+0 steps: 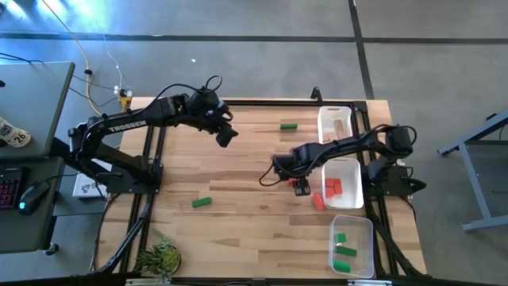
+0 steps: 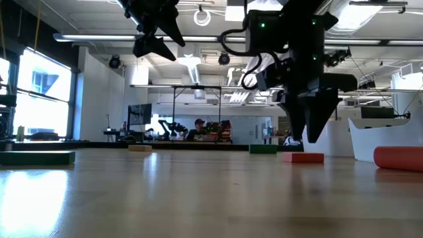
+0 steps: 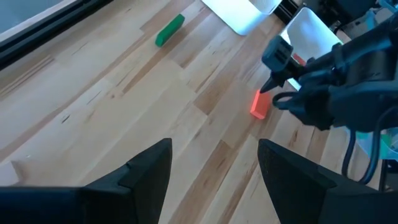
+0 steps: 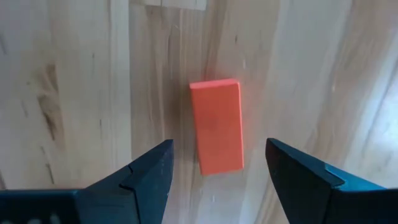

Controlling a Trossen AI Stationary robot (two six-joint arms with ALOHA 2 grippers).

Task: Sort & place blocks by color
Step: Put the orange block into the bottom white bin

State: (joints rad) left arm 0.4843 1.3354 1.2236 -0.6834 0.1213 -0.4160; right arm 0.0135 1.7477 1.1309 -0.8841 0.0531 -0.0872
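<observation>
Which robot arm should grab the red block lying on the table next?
The right one, most likely. The right gripper hangs open directly over the red block, beside the tray with red blocks. The left gripper is raised far away across the table.

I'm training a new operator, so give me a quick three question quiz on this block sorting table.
1. True or false: the right gripper is already shut on the red block.
2. Which tray holds green blocks: A, the clear one nearest the table's front edge; B, the middle white tray?
3. How many green blocks lie loose on the table?

Key: 1. False; its fingers stand open, either side of the block, which lies on the wood. 2. A. 3. Two, while the left gripper hangs open above the table.
</observation>
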